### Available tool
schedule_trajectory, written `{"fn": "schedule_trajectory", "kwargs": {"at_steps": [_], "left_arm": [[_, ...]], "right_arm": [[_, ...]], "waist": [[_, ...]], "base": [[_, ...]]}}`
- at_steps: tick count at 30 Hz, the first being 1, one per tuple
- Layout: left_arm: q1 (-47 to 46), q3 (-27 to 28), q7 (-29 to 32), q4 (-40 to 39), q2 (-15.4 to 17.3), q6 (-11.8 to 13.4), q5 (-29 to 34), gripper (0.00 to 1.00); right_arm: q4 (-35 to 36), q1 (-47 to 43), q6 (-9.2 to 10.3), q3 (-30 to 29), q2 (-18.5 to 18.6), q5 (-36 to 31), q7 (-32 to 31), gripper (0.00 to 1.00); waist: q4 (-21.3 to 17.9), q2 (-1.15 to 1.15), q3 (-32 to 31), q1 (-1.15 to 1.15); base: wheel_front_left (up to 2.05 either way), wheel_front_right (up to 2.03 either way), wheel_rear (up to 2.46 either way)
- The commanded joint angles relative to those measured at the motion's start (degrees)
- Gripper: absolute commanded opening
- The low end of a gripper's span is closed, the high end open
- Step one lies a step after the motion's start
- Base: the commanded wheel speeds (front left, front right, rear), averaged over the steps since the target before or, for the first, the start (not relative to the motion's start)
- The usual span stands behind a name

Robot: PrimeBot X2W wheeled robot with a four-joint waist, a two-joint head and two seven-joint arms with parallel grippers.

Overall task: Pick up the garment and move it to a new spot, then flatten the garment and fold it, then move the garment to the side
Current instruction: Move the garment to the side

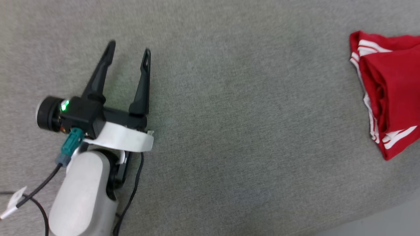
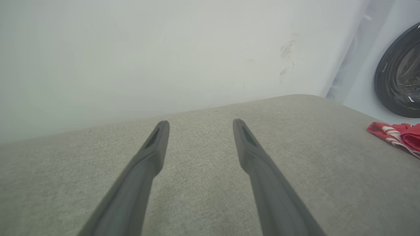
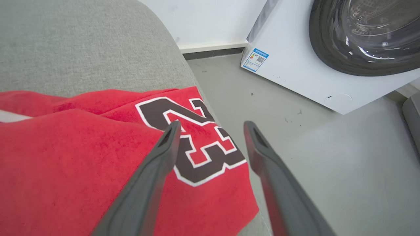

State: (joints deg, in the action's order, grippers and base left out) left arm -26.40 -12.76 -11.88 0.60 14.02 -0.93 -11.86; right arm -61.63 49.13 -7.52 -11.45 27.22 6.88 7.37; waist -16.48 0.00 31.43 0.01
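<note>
Your right claw (image 3: pixel 211 125) hangs wide and empty at the edge of the garment (image 3: pixel 65 154). The garment lies bunched on the grey padded surface (image 3: pixel 65 49), under that claw and to its left. Your left claw (image 1: pixel 129 48), also wide, is well apart from it, so the right is nearer.

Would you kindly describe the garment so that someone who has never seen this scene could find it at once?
Start at the broad grey fabric surface and follow it to its right-hand edge, the side nearest the white washing machine. There lies the garment, folded into a bundle. It alone is bright red, with white stripes and a dark, white-outlined 23.
</note>
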Motion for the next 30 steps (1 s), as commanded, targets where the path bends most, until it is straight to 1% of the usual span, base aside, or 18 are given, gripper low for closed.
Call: {"fn": "schedule_trajectory", "kwargs": {"at_steps": [1, 6, 13, 20, 24, 30], "left_arm": [[1.68, 0.21, -0.72, 0.91, -0.39, 0.49, -0.58, 1.0], [5.92, 1.03, -2.12, 3.58, -1.66, 1.47, -2.07, 1.0], [11.44, 2.11, -2.99, 5.94, -3.71, 2.41, -4.41, 1.0], [15.29, 3.33, -3.23, 7.77, -4.24, 3.13, -4.97, 1.0], [17.21, 4.02, -3.33, 9.01, -4.29, 3.45, -5.33, 1.0], [19.86, 5.14, -3.37, 9.99, -3.63, 3.48, -5.38, 1.0]], "right_arm": [[0.31, -0.75, 0.06, -0.21, -0.44, -0.91, 1.8, 1.0], [3.52, -4.11, 0.05, 2.16, -3.56, -1.06, 4.99, 1.0], [12.37, -13.17, 0.05, 6.55, -7.84, 1.03, 6.6, 1.0], [24.16, -23.68, 0.05, 10.78, -13.0, 2.9, 5.94, 1.0], [31.42, -29.07, 0.05, 12.74, -15.23, 2.99, 5.0, 1.0], [42.25, -36.99, 0.05, 13.08, -18.39, 1.88, 2.58, 1.0]], "waist": [[0.25, 0.0, -3.51, -0.01], [0.84, 0.0, -10.14, -0.01], [3.51, 0.0, -18.17, -0.01], [7.25, 0.0, -23.49, -0.01], [9.51, 0.0, -26.27, -0.01], [11.67, 0.0, -29.51, -0.01]], "base": [[0.0, 0.0, 0.0], [0.0, 0.0, 0.0], [0.0, 0.0, 0.0], [0.0, 0.0, 0.0], [0.0, 0.0, 0.0], [0.0, 0.0, 0.0]]}}
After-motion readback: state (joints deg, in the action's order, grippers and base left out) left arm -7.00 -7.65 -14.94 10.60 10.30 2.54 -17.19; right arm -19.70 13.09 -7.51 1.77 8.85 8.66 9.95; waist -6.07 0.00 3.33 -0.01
